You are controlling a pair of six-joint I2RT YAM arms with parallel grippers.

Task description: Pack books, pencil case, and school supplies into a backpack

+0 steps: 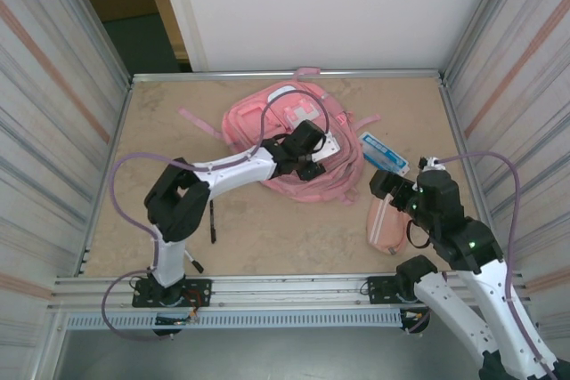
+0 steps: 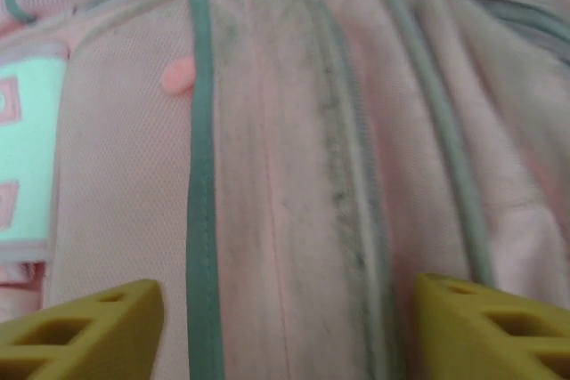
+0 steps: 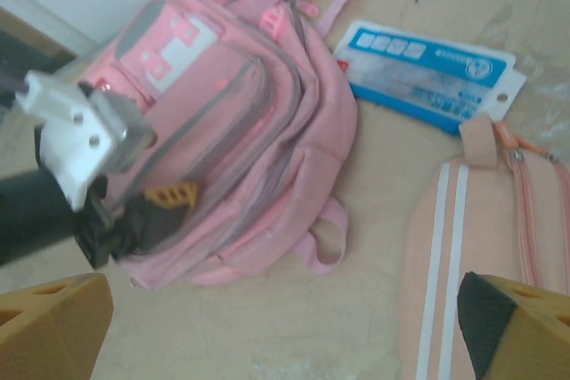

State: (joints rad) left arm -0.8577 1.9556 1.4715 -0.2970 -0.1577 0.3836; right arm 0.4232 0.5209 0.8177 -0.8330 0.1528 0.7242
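The pink backpack (image 1: 280,126) lies flat in the middle of the table, its zipped pockets facing up (image 3: 223,122). My left gripper (image 1: 308,163) hovers low over its front, open, with the yellow fingers (image 2: 89,331) standing either side of a zip seam (image 2: 347,175) and nothing held. The pale-pink pencil case (image 1: 387,224) lies to the right (image 3: 463,246). My right gripper (image 1: 389,186) is open high above its far end, gripping nothing (image 3: 285,335). A blue-and-white packet (image 1: 384,152) lies beside the backpack (image 3: 427,68). A black pen lies at the near left. The books are out of view.
Metal rails and corrugated walls box in the table (image 1: 267,238) on all sides. A backpack strap loop (image 3: 325,238) sticks out toward the pencil case. My left arm (image 1: 227,171) stretches across the table's left half to the backpack.
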